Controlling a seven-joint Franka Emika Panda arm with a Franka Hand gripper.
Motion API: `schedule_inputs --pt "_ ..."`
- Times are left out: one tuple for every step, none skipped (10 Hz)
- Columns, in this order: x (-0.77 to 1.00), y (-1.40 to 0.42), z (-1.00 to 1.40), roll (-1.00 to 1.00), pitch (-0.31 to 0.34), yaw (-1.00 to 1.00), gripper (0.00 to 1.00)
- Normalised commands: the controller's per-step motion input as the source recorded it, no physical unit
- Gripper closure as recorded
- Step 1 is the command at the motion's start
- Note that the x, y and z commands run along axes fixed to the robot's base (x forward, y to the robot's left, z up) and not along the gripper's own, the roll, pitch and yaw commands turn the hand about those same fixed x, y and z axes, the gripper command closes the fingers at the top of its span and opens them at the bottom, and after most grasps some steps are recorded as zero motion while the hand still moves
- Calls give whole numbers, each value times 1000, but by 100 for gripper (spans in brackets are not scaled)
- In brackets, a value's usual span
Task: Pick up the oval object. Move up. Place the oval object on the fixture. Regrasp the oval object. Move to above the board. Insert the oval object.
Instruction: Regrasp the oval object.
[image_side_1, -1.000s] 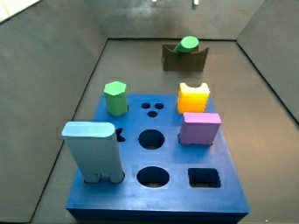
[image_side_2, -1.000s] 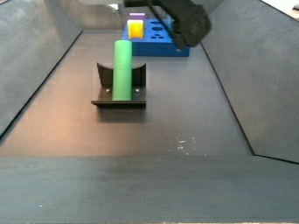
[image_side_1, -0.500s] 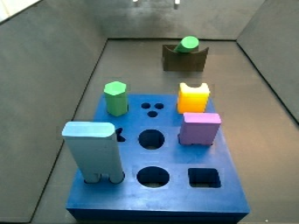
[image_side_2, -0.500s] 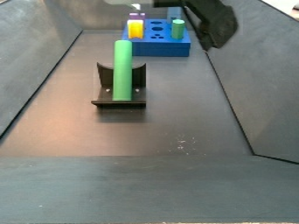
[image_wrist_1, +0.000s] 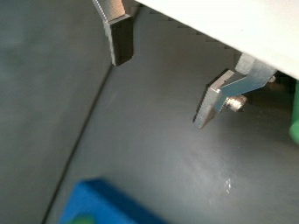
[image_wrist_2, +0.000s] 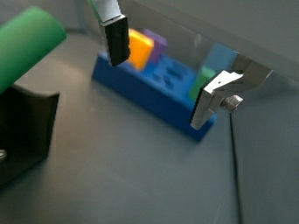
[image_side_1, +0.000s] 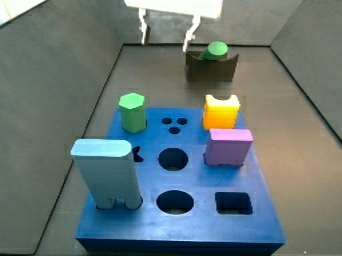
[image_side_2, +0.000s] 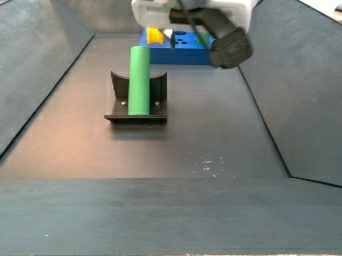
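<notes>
The two-finger gripper (image_side_1: 167, 40) is cut off by the upper edge in a side view; only its white body and two thin fingers show. In a side view its white body (image_side_2: 227, 42) hides part of the thick blue board (image_side_2: 181, 53) and the pieces on it. The smooth green oval rod (image_wrist_2: 30, 44) runs past the frame edge in a wrist view, as does the dark fixture (image_wrist_2: 24, 131). Only a corner of the board (image_wrist_1: 100, 203) shows in a wrist view.
</notes>
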Motion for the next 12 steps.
schedule_inputs --pt "-3 -42 -127 1000 -139 -949 0" --pt "-17 -34 -41 1000 -157 -947 0" --pt "-29 -31 -22 1000 -176 -946 0" --pt "-40 -26 -12 1000 -197 -947 0" --pt "-43 -21 0 1000 -210 -948 0" --pt "-47 -20 7 1000 -220 -948 0" --pt "-46 -15 8 1000 -226 -949 0" --pt "-45 -15 2 1000 -229 -949 0" --pt "-39 -12 -1 1000 -225 -954 0" --pt "-41 -15 -2 1000 -216 -957 0" --pt "-42 -11 -4 1000 -203 -962 0" --pt "-48 -8 1 1000 -173 -974 0"
